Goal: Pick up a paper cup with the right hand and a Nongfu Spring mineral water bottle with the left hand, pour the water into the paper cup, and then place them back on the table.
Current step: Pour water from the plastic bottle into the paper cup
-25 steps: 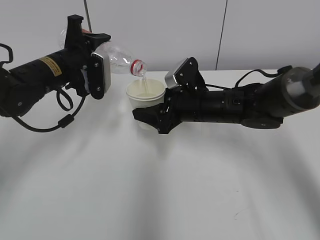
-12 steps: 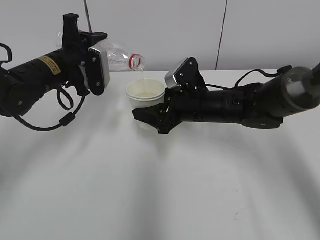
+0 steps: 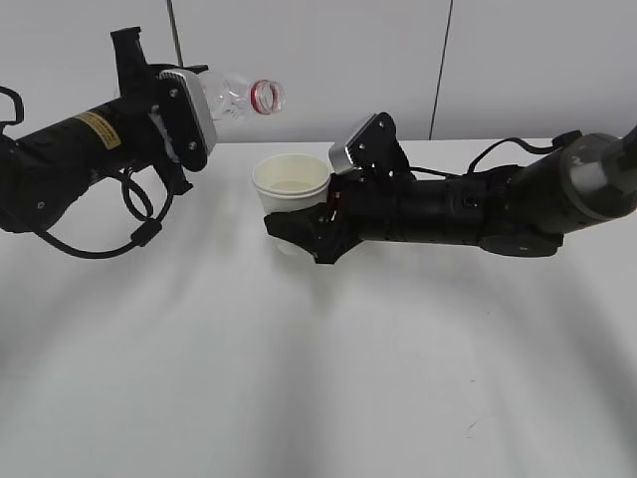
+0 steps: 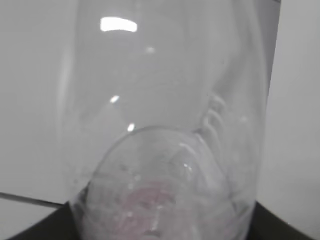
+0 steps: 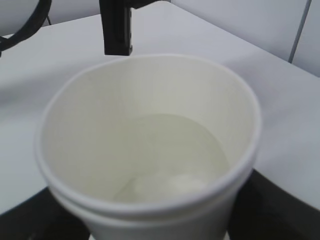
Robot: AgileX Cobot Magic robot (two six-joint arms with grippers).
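Left claw (image 3: pixel 184 124) raised and clamped; right claw (image 3: pixel 299 227) (lower) gripping.

pale panelled wall (image 3: pixel 328 60) behind

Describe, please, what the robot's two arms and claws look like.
Both arms are black and cylindrical, each ending in a black claw with a grey plate. The left arm bears a yellow forearm label and a looping black cable; the right arm has no label, with a cable along its top.

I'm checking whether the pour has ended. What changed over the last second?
The left gripper tipped the clear plastic bottle back up and left; its stream has stopped. The right gripper kept the cream paper cup, now holding water, where it was.
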